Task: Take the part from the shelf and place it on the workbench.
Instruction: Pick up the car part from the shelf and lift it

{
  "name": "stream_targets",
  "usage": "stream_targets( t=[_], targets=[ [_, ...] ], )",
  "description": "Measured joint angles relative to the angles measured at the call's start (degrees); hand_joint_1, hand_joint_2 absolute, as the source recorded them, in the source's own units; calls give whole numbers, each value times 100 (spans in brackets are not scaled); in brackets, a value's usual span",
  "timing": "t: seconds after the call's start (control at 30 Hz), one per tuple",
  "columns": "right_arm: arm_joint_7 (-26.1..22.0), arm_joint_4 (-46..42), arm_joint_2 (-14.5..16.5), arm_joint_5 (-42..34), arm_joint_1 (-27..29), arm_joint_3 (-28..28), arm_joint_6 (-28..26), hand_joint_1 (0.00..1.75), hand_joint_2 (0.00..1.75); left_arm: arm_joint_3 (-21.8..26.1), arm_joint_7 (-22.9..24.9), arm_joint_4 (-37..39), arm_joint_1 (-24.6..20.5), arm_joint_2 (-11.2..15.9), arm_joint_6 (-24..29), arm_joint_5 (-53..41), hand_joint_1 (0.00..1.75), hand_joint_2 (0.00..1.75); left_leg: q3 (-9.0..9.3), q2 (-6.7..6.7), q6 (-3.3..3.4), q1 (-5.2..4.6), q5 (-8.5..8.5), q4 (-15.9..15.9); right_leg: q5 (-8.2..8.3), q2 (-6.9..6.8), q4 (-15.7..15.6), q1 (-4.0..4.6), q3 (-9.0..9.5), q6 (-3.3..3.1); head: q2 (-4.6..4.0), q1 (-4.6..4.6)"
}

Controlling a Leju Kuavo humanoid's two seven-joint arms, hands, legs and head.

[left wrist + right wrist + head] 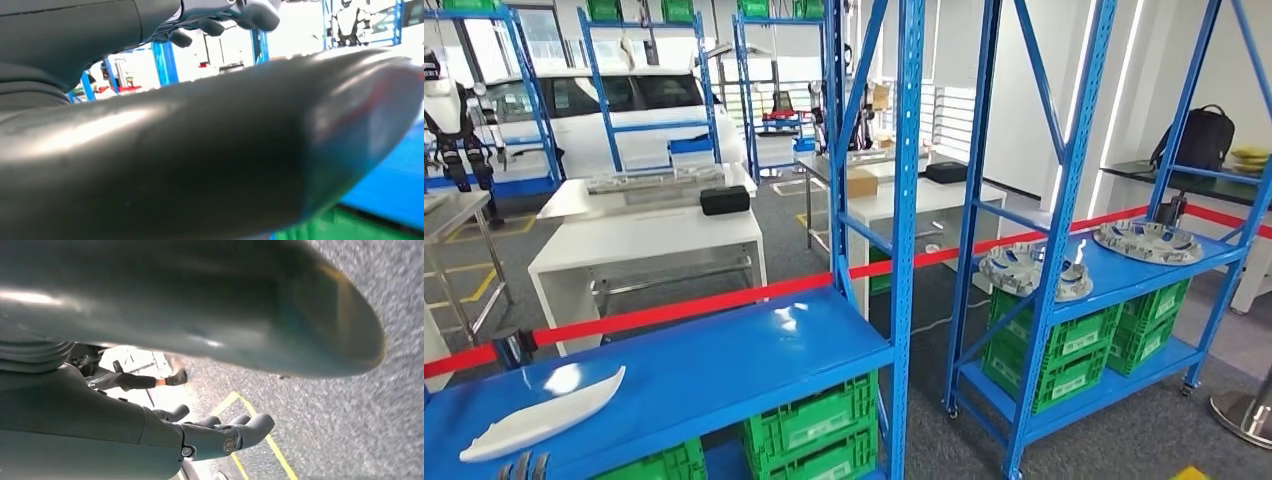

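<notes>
Where red tape [724, 303] runs, blue shelf [754, 350] gleams.

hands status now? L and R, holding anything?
Left hand: open, holding nothing, fingers spread above the blue shelf.
Right hand: open, holding nothing, hanging over the grey floor.

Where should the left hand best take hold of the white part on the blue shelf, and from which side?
Probably at the wide middle of the white part, from above: it lies flat on the blue shelf, both ends taper thin, and the left hand is close to it.
</notes>
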Motion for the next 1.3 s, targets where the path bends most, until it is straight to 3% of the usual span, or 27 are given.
stream_targets(
  t=[0.1,0.13,0.17,0.2,0.27,0.33,0.43,0.5,0.53,0.6,0.63,0.67,0.7,0.77,0.83,0.9,1.0,1.07,1.13,1.17,1.2,1.23,1.3],
  targets=[
    [3,0,-1,26,-2,-2,7,0,0,4,101,7,20,129,-1,0,0,0,-651,11,-59,25,-341,1009,-83,22,-13,-5,93,-58,1,-19],
    [4,0,-1,34,7,-2,13,0,0,5,116,12,46,173,-1,0,0,0,-848,11,-73,31,-389,1227,-119,26,-11,-5,128,-60,0,-22],
    [4,0,-1,40,14,-3,18,0,0,8,126,16,72,213,-2,1,0,0,-961,12,-79,35,-324,1264,-158,30,-10,-5,172,-56,0,-24],
    [3,0,-1,41,17,-3,21,0,0,12,134,18,88,250,-2,1,0,0,-966,13,-80,39,-126,1085,-199,32,-8,-6,227,-49,0,-27],
    [3,1,-1,41,13,-4,21,0,0,19,146,20,101,316,-1,0,0,0,-766,18,-60,39,448,338,-290,31,-10,-5,350,-18,-1,-31],
    [2,2,-1,38,2,-5,18,0,0,24,157,30,105,362,-3,-1,0,0,-601,30,-8,7,675,-219,-357,30,-13,0,398,35,-4,-35],
    [1,2,7,24,0,-8,1,0,0,27,194,36,125,388,-9,-2,0,0,-539,23,109,-10,666,-310,-427,21,-28,7,407,138,-1,-23],
    [-4,1,11,11,-11,-14,-17,0,0,29,226,30,113,400,-10,-3,0,0,-476,17,177,20,649,-343,-525,13,152,9,343,198,-2,-8],
    [-9,0,11,7,-18,-17,-25,0,0,30,234,27,104,403,-10,-3,0,0,-441,18,212,29,630,-357,-629,11,412,5,204,224,-2,2],
    [-18,0,13,2,-16,-22,-28,0,0,32,246,28,105,406,-15,-3,0,0,-395,18,268,20,572,-354,-881,11,1191,2,-264,262,-2,16],
    [-17,0,13,2,-8,-24,-27,0,0,32,252,30,121,407,-20,-3,0,0,-371,13,278,14,540,-348,-934,11,1508,2,-495,270,-1,22],
    [-17,0,12,1,1,-25,-25,0,0,33,260,31,141,410,-27,-3,0,0,-338,5,278,9,505,-340,-871,11,1637,4,-640,270,-1,26],
    [-17,0,11,1,7,-26,-23,0,0,34,269,31,158,415,-34,-2,0,0,-295,-2,271,8,466,-331,-691,11,1533,5,-670,260,-1,31],
    [-17,0,8,2,10,-27,-19,0,0,37,284,30,173,429,-44,-1,0,0,-199,-10,241,7,377,-312,-171,8,798,12,-439,215,-1,36],
    [-17,0,4,3,8,-27,-11,0,0,44,294,29,171,453,-48,2,0,0,-147,-16,184,-12,299,-288,62,7,177,33,-171,153,-1,26],
    [-17,0,2,4,8,-28,-2,0,0,64,298,29,174,477,-50,4,0,0,-131,-24,121,-23,267,-300,23,11,44,53,-90,98,-1,17],
    [-18,0,1,4,4,-30,0,0,0,91,297,16,177,501,-52,4,0,0,-153,-16,20,-16,170,-200,11,10,-19,16,-15,10,-1,9],
    [-19,0,-2,4,-1,-31,-1,0,0,103,296,11,174,523,-52,4,0,0,-442,-2,-49,10,-79,366,-11,11,-58,-2,53,-44,-1,-9],
    [-25,0,-3,4,5,-32,-1,0,0,117,296,22,193,535,-51,4,0,0,-879,5,-97,36,-303,1094,-55,13,-57,-4,96,-66,0,-21],
    [-27,0,-2,5,10,-32,-1,0,0,122,296,27,208,537,-51,5,0,0,-1018,7,-110,47,-284,1264,-79,15,-54,-6,121,-64,-1,-25],
    [-29,0,-2,5,13,-32,-2,0,0,127,297,29,218,539,-50,5,0,0,-1055,10,-118,57,-159,1228,-106,16,-50,-9,152,-55,-1,-26],
    [-28,0,-1,6,12,-32,-2,0,0,129,297,29,220,543,-48,5,0,0,-972,13,-123,68,75,959,-138,17,-44,-16,194,-40,-1,-28],
    [-26,0,-1,6,6,-32,-4,0,0,133,298,29,208,559,-45,4,0,0,-639,20,-122,74,508,174,-211,21,-28,-18,268,13,-1,-33]
  ],
)
